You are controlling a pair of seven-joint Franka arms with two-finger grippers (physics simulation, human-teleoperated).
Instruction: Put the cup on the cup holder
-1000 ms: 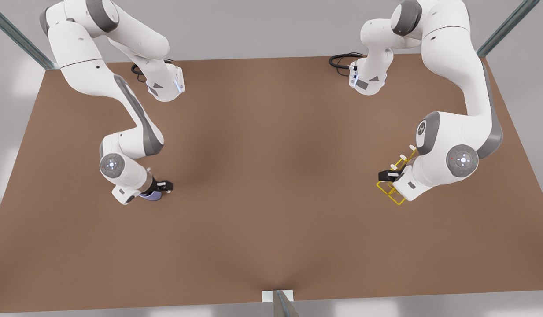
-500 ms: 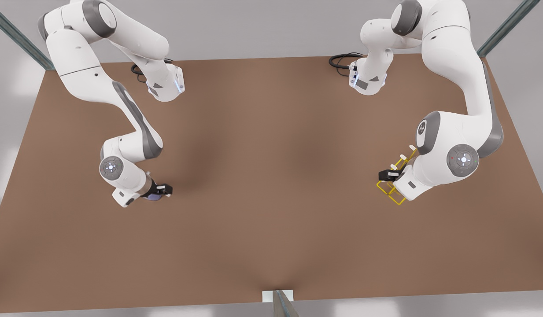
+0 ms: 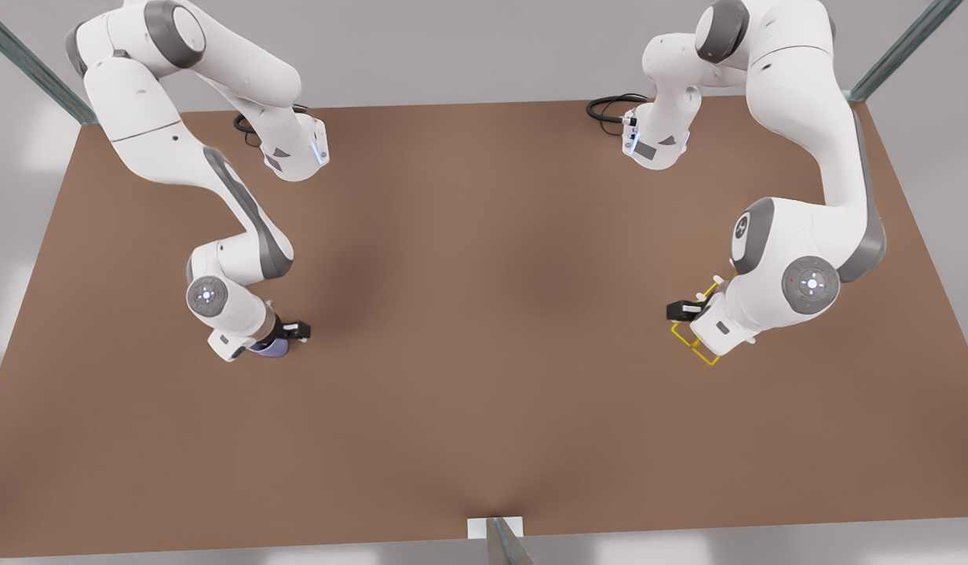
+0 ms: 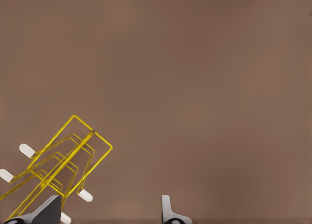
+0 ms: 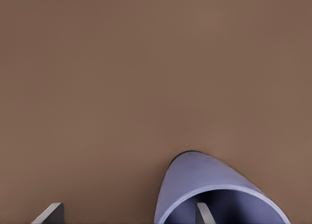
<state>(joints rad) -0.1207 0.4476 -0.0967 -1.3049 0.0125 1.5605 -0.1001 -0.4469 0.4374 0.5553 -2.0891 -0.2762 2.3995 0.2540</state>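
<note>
The lavender-blue cup stands on the brown table, its mouth facing the right wrist camera. My right gripper is open astride the cup's rim, one finger inside the mouth and the other outside. In the front view this gripper and the cup are at the left. The yellow wire cup holder with white-capped prongs sits beside my open left gripper, and one finger overlaps its wires. In the front view that gripper hangs over the holder at the right.
Both arm bases stand at the table's far edge, each with a black cable coiled next to it. Bare brown tabletop stretches between the two arms. A metal post rises at the near edge.
The left arm has shifted a little toward the front view's left over the holder. The right arm's wrist has edged slightly while staying at the cup.
</note>
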